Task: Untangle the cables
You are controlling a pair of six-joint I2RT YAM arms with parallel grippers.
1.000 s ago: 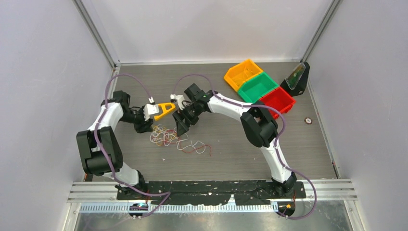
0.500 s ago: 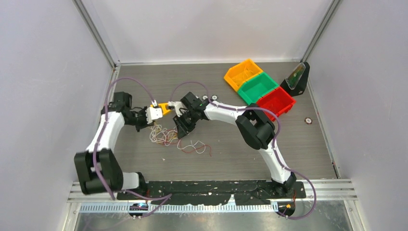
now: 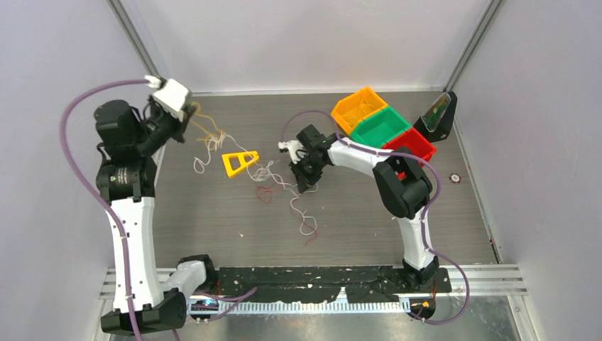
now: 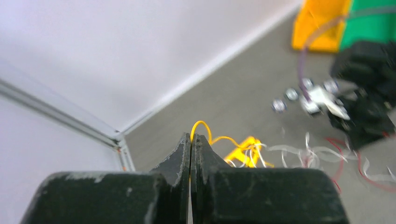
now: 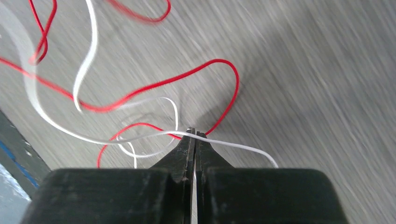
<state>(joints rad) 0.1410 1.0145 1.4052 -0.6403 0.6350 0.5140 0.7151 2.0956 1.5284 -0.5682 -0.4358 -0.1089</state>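
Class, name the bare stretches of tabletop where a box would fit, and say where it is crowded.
Bare: the far strip left of the orange bin; the near-left area in front of the cables; the near-right corner past the right arm. Crowded: the middle, around the yellow triangle.

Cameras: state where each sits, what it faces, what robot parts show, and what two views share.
Top external: above and behind the robot, looking down on the table; shows left arm, right arm, left claw, right claw.
Left wrist: on the left arm, facing the far wall and far-left corner; own claw shut on a yellow cable.
Right wrist: facing down at the table; own claw shut on a white cable.
Shared: top and left wrist both show the yellow triangle.
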